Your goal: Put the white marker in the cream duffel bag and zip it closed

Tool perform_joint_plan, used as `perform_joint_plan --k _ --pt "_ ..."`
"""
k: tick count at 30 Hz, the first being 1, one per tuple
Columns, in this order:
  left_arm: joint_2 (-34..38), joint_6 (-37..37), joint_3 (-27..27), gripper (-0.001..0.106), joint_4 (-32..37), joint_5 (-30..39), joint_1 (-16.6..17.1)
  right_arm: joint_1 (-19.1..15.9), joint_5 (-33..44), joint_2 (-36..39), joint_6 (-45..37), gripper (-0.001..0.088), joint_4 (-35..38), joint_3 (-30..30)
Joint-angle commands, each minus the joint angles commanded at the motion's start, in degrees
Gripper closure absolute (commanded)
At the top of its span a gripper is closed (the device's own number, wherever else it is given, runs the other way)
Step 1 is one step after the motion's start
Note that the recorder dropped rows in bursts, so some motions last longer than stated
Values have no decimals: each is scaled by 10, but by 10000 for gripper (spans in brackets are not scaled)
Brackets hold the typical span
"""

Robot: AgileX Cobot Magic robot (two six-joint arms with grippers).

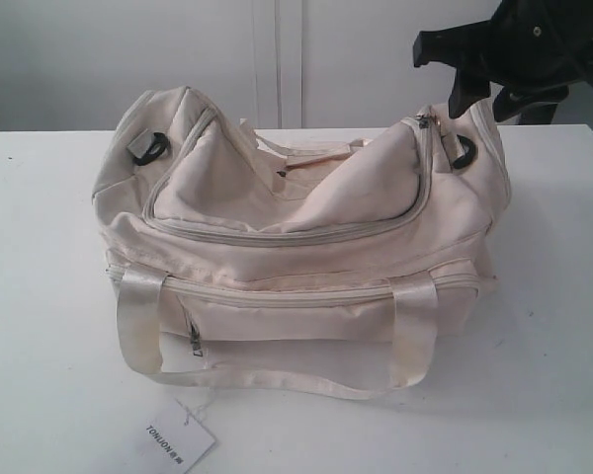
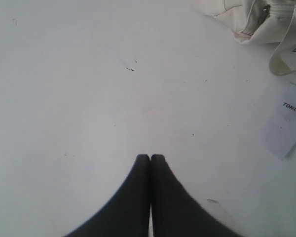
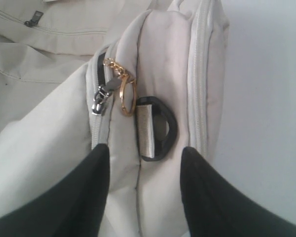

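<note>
The cream duffel bag (image 1: 296,237) lies across the middle of the white table (image 1: 49,375). Its curved top zip looks drawn shut, with the pull (image 3: 99,96) and gold keychain (image 3: 123,94) at the bag's right end. My right gripper (image 3: 144,149) stands open over that end (image 1: 479,107), its fingers straddling the fabric just short of the black strap ring (image 3: 160,131). My left gripper (image 2: 150,157) is shut with nothing in it, over bare table, and a corner of the bag (image 2: 246,19) shows far from it. The white marker is out of view.
A white paper tag printed "TONLION" (image 1: 178,441) lies on the table in front of the bag, also in the left wrist view (image 2: 286,126). The bag's webbing handle (image 1: 267,380) droops over the front. A white wall stands behind the table.
</note>
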Motion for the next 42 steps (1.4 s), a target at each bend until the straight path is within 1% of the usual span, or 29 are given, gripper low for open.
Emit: perform_joint_plan --k 6,10,14,17,19,21,22,23,24,25,26,27,29,31,37,42 --pt "0 0 0 1053 0 0 0 0 0 0 0 435 0 0" --pt "-4 13 0 1053 3 -9 0 0 -1 0 0 435 0 0" --pt "-23 -6 3 1053 -7 -80 -2 0 -2 0 0 435 0 0" --pt "-51 -16 42 1053 -30 -157 -2 0 -4 0 0 435 0 0" --pt "-64 -16 68 1053 -42 -180 -2 0 -4 0 0 435 0 0" --pt "-93 -16 126 1053 -60 -216 -2 0 -4 0 0 435 0 0" --pt "-101 -16 141 1053 -64 -223 -4 0 -4 0 0 435 0 0" --pt "-116 -17 164 1053 -64 -233 -13 0 -4 0 0 435 0 0" --pt "-124 -17 176 1053 -65 -236 -21 0 -4 0 0 435 0 0" --pt "-143 -17 197 1053 -65 -246 -38 0 -4 0 0 435 0 0" --pt "-152 -17 208 1053 -65 -254 -47 0 -4 0 0 435 0 0" --pt "-169 -17 231 1053 -65 -275 -62 0 -4 0 0 435 0 0" --pt "-196 -17 265 1053 -65 -313 -78 0 -4 0 0 435 0 0" --pt "-213 -17 290 1053 -65 -339 -79 0 -4 0 0 435 0 0" --pt "-259 -17 363 1053 -65 -377 -79 0 -4 0 0 435 0 0" --pt "-297 -17 421 1053 -65 -383 -79 0 -4 0 0 435 0 0"
